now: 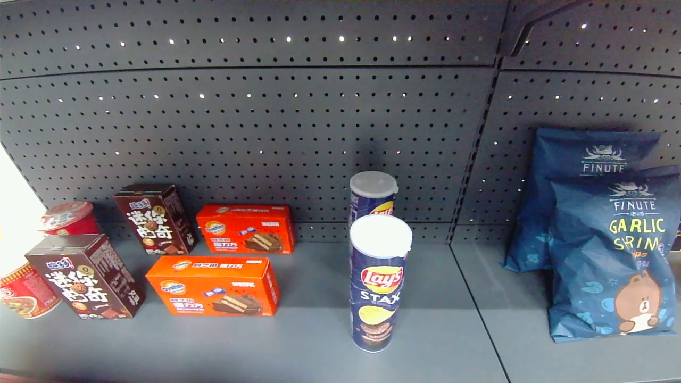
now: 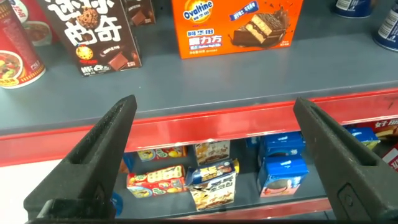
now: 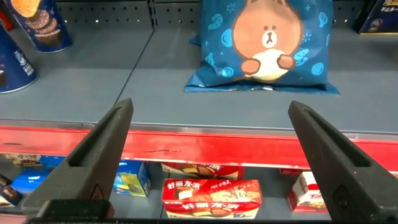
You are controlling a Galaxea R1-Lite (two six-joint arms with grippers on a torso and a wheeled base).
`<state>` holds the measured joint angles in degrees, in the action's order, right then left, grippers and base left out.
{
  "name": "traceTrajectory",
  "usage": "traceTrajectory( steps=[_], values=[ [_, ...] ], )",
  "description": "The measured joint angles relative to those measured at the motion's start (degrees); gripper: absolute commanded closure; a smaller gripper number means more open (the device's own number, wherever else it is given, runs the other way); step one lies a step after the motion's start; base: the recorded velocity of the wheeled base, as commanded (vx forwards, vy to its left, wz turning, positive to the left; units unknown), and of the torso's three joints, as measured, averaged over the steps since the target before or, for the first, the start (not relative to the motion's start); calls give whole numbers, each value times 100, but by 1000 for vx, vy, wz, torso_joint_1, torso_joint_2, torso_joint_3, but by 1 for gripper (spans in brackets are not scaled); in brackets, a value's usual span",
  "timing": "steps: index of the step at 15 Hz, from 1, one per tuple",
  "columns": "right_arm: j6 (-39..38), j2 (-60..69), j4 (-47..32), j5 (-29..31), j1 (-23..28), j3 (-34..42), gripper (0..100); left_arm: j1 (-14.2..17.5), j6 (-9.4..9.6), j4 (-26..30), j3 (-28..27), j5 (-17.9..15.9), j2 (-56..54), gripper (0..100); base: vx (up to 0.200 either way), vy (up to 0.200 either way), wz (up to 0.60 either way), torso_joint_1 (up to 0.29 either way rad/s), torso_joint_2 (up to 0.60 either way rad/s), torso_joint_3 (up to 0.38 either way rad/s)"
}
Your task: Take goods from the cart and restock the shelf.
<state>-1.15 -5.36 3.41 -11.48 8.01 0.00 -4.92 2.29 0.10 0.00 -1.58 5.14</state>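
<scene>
Your grey shelf (image 1: 308, 351) holds two upright chip cans (image 1: 379, 287) at centre. At nine o'clock stand orange boxes (image 1: 213, 286) and brown boxes (image 1: 85, 276), at three o'clock blue snack bags (image 1: 612, 255).

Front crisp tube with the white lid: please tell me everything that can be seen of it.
The front tube is a tall dark blue cylinder, cardboard by its look, with a red and yellow logo and pictures of crisps on its side. A flat white lid closes its top. It stands upright on the grey shelf board, just in front of a second tube of the same kind; whether they touch cannot be told. The orange box to its left stands apart.
</scene>
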Motion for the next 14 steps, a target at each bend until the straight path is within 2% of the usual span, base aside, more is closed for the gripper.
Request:
traceTrajectory(
  steps=[14],
  values=[
    [26, -1, -18, -6, 0, 0, 0, 0, 0, 0, 0, 0, 2, 0, 0, 0, 0, 0, 0, 0]
  ],
)
